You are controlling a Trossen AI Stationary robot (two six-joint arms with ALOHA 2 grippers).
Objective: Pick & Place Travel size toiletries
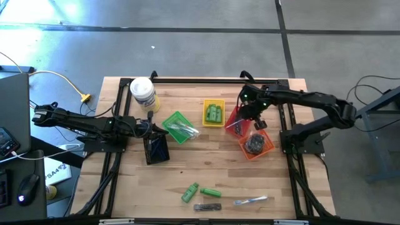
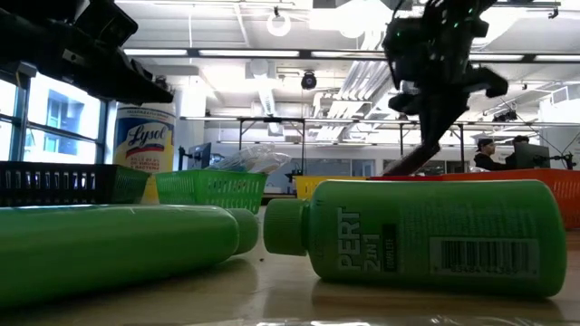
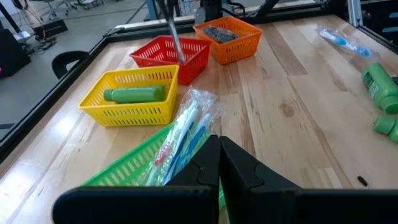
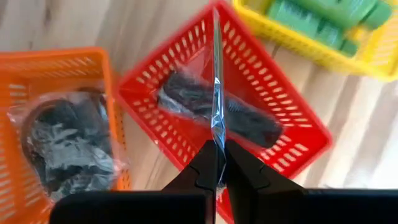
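Right gripper (image 4: 216, 163) is pinched shut on a thin clear-wrapped piece (image 4: 216, 93), dangling it over the red basket (image 4: 286, 112) — looks lined up for a drop. Left gripper (image 3: 219, 163) sits closed and empty near the green basket (image 3: 134, 165).

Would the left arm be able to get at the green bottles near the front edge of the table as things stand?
Probably yes: the left gripper is shut on nothing beside the green basket, and bare table lies between it and the green bottles.

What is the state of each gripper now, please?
Left gripper: closed, holding nothing, beside the green basket.
Right gripper: closed on a thin clear-wrapped item, above the red basket.
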